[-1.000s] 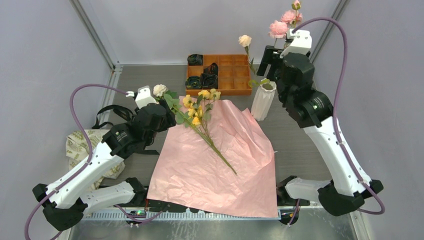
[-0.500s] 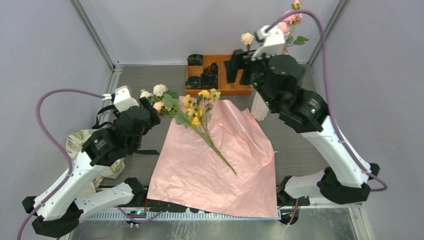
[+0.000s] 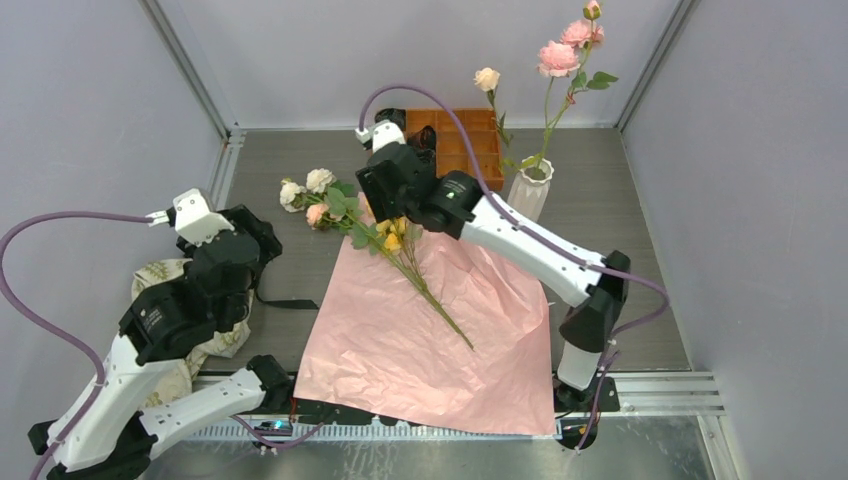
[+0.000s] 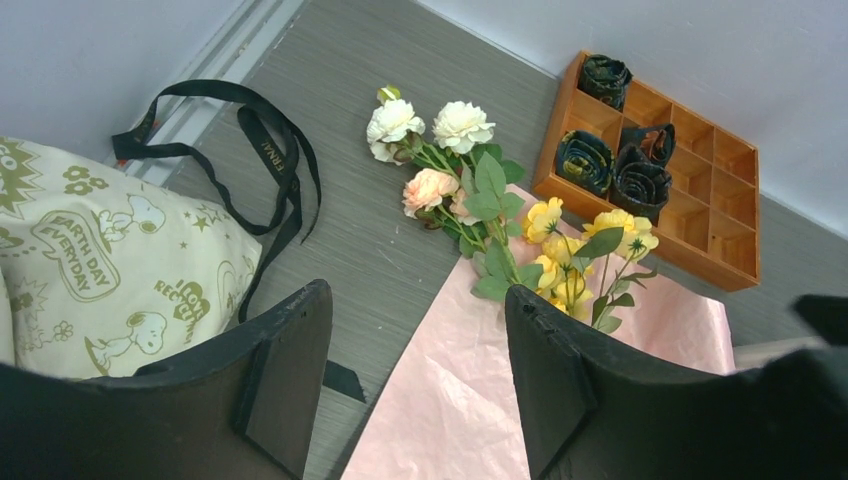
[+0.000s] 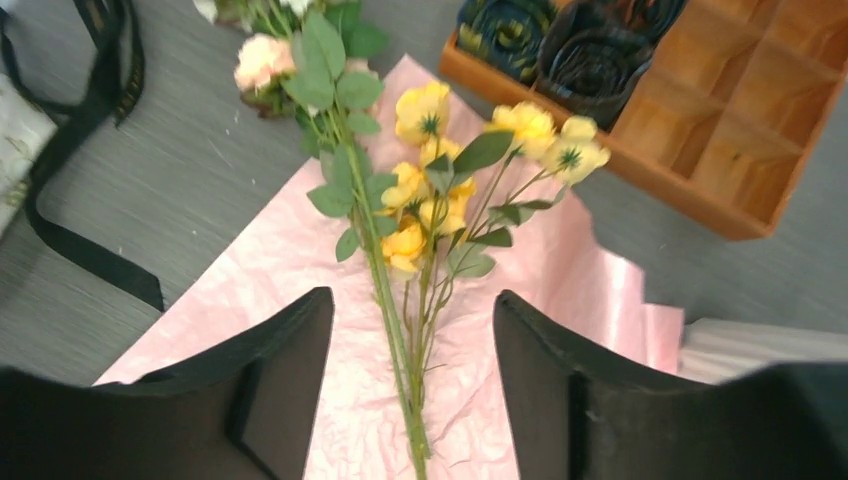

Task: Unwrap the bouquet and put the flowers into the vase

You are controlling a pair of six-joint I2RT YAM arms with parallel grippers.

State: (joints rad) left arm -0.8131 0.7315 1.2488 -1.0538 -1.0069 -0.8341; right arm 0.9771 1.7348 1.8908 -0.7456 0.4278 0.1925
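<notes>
with the pink roses (image 3: 558, 57) now in the vase (image 3: 528, 195), i am bringing my right gripper (image 5: 412, 320), jaws wide and empty, over the yellow flowers (image 5: 440, 190) at the paper (image 3: 400, 350)'s far edge.

the right gripper (image 5: 410, 300) hangs with jaws apart over yellow flowers (image 5: 423, 110) lying on pink paper (image 5: 250, 270); an orange tray (image 5: 770, 150) sits beyond them on the surface.

Yellow, peach and white flowers (image 3: 388, 240), pink paper (image 3: 430, 370), white ribbed vase (image 3: 528, 200), orange tray (image 3: 470, 150)
</notes>
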